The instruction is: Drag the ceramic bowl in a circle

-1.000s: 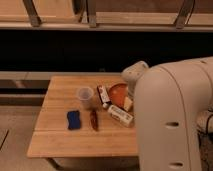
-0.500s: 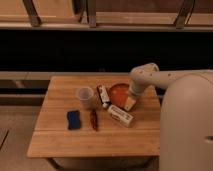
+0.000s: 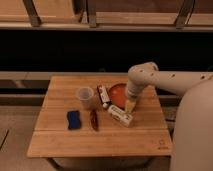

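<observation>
The ceramic bowl (image 3: 117, 92) is round, shallow and orange-red, and sits on the wooden table (image 3: 100, 135) right of centre. My white arm comes in from the right and bends down over the bowl's right side. The gripper (image 3: 130, 105) hangs at the bowl's front right rim, with a white box to its front left. The arm hides the bowl's right edge.
A translucent whitish cup (image 3: 84, 97) stands left of the bowl. A small red-and-white packet (image 3: 103, 95) lies between them. A white box (image 3: 120, 114) lies in front of the bowl. A blue sponge (image 3: 74, 119) and a dark red packet (image 3: 93, 119) lie front left.
The arm has swung away from the camera and reached further over the table, so its bulk fills less of the right side. The gripper has shifted at the bowl's right rim.
</observation>
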Available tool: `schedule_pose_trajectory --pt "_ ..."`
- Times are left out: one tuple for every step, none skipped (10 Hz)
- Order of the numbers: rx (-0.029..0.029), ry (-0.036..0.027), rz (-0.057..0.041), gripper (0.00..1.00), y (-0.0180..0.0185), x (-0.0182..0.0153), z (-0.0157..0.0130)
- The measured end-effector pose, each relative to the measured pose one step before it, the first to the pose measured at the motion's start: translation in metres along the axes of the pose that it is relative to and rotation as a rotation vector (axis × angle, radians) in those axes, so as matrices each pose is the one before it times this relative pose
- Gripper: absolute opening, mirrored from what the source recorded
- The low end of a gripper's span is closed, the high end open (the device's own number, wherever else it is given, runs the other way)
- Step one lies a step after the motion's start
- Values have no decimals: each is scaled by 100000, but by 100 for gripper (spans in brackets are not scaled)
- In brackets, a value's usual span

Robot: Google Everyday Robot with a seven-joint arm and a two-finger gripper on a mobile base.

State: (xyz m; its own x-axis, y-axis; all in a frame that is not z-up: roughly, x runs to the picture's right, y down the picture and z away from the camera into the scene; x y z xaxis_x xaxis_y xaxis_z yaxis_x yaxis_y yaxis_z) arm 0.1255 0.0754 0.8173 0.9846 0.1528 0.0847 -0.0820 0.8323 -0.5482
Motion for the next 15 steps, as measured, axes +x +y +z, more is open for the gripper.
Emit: schedule_pose_trajectory --pt "639 -1217 380 80 -110 -237 88" --pt "955 -2423 934 80 -279 -505 259" --pt "1784 -4226 2487 80 -834 -679 764" --pt "1092 -1415 2738 80 -680 425 467" --pt "1056 323 3243 80 -761 1236 186" --pt "336 1329 1937 80 -496 1148 43" --pt "273 2638 1857 80 -689 1730 -276" --pt "-325 1914 564 80 -329 951 -112" --pt "-963 2264 -252 80 -276 1129 -10" --pt "-1452 1297 -868 80 -94 730 301" --pt "-2473 723 -1546 80 76 701 714" --pt "-1552 -357 -1247 80 22 305 586" --pt "-1717 -1132 -2236 80 -75 262 730" --pt "-1397 -1957 -2782 80 -170 -84 643" --pt "-1201 -1856 -2271 80 -172 -175 556"
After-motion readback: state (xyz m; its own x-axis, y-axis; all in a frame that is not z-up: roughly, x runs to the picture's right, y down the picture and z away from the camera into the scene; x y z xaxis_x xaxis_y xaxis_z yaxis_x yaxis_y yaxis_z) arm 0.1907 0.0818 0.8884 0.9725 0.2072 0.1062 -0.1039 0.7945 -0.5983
